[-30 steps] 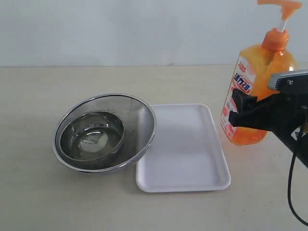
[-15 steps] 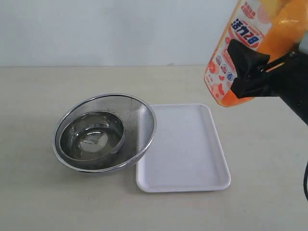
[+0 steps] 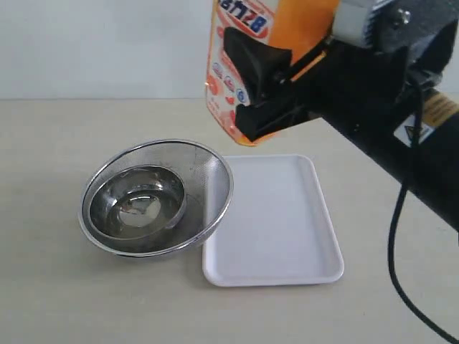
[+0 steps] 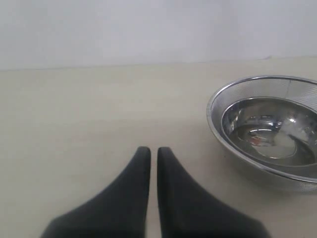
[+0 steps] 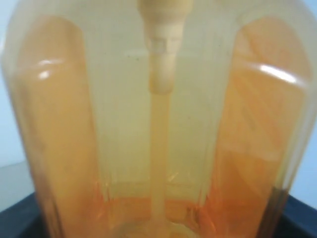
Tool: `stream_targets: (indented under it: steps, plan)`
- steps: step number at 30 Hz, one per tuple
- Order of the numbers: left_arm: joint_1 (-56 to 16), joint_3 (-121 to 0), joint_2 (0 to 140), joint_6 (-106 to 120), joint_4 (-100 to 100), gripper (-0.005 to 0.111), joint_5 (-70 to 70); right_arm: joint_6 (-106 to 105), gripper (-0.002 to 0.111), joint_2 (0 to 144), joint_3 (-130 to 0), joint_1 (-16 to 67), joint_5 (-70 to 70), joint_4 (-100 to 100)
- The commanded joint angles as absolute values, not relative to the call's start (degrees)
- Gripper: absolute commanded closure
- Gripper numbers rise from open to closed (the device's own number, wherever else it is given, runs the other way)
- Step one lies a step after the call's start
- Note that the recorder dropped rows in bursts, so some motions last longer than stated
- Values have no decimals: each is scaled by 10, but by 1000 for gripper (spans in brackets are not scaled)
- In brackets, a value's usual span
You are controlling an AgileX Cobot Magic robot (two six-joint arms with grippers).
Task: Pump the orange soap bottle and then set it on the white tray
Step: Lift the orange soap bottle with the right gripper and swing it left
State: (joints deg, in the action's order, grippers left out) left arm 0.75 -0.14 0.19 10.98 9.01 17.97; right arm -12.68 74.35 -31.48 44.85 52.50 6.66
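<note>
1. Gripping the orange soap bottle (image 3: 231,75) across its lower body, the right end effector (image 3: 248,89) has its black jaws clamped on either side of the label. The bottle hangs in the air, clear of the surface (image 3: 57,301).
2. From there outward, the bottle's base is above the far edge of the white tray (image 3: 276,275) and near the far rim of the nested steel bowls (image 3: 154,197). Its pump head is cut off at the top of the exterior view.
3. The left end effector (image 4: 153,154) is closed on nothing, well above the surface beside the bowls.
4. Whether the pump has been pressed cannot be told — the head is out of sight. The placing is clearly left: the tray is bare, so the bottle must come down upright onto it and be released.
</note>
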Motion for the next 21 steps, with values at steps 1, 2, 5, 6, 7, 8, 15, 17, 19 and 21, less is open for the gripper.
stream_targets:
  steps: [1, 2, 5, 6, 7, 8, 15, 17, 19, 21]
  plan:
    - [9, 0, 0, 112, 93, 102, 180, -162, 108, 732, -371, 505, 544, 82]
    - [9, 0, 0, 112, 93, 102, 180, -163, 108, 733, -382, 513, 539, 84]
    - [9, 0, 0, 112, 93, 102, 180, -170, 108, 746, -415, 540, 517, 88]
    - [9, 0, 0, 112, 93, 102, 180, -170, 108, 755, -425, 546, 514, 88]
    - [9, 0, 0, 112, 93, 102, 180, -171, 108, 766, -438, 556, 514, 88]
    - [9, 0, 0, 112, 93, 102, 180, -174, 108, 779, -448, 562, 514, 88]
    - [9, 0, 0, 112, 93, 102, 180, -173, 108, 874, -542, 594, 492, 94]
    - [9, 0, 0, 112, 93, 102, 180, -170, 108, 898, -571, 600, 477, 97]
    - [9, 0, 0, 112, 93, 102, 180, -163, 108, 923, -602, 599, 463, 98]
    - [9, 0, 0, 112, 93, 102, 180, -152, 108, 950, -634, 599, 451, 98]
